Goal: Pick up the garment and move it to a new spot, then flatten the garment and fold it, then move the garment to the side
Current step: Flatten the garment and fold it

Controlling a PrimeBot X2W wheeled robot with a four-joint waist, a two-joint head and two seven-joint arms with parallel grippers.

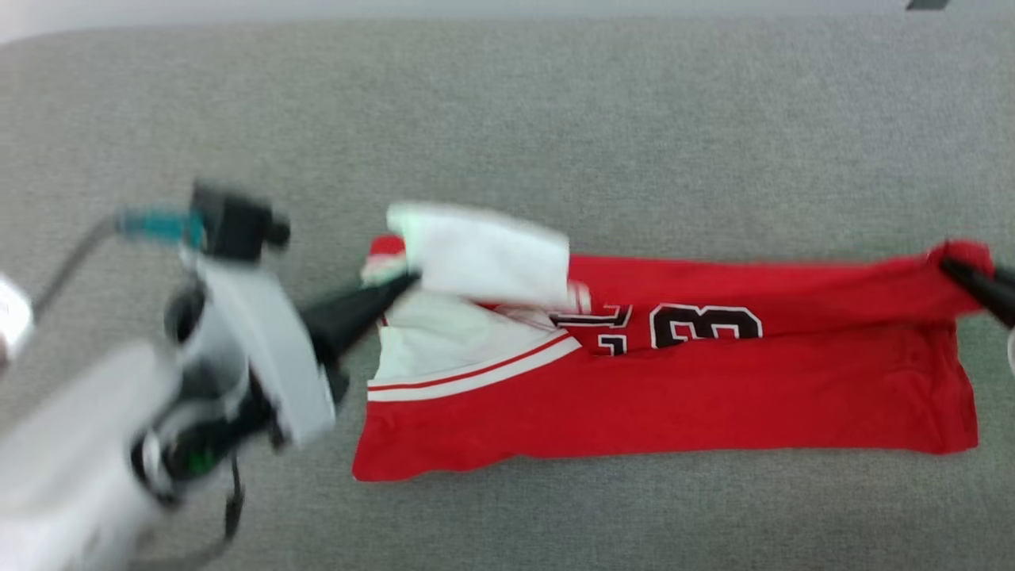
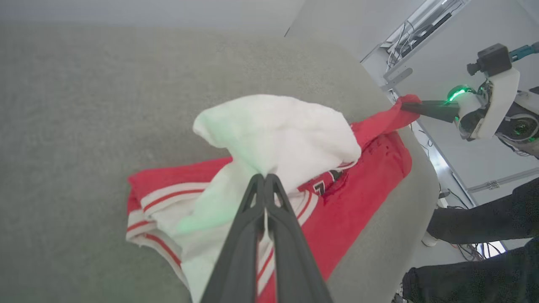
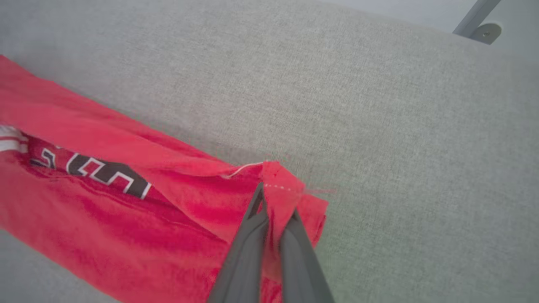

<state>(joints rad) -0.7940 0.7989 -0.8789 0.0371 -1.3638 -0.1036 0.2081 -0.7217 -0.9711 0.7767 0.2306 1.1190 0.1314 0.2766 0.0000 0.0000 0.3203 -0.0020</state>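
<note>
Mid-fold on the garment (image 1: 666,396), stretched along the middle of the grey cushion (image 1: 555,119), far edge raised. Clamped on the white panel (image 1: 484,254) with the left gripper (image 1: 411,279), on the red corner (image 1: 966,252) with the right gripper (image 1: 945,266) — both closed on cloth. Carry both ends toward the cushion's near edge together, tension even — then lower level, to avoid a skewed crease.

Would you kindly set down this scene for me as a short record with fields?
surface: grey cloth top
garment: red with white panels, black number showing, stretched left to right in the head view
left tool: shut on the white end, which is lifted
right tool: shut on a red corner at the other end
lie: near half flat on the surface, far edge raised between the two tools
</note>
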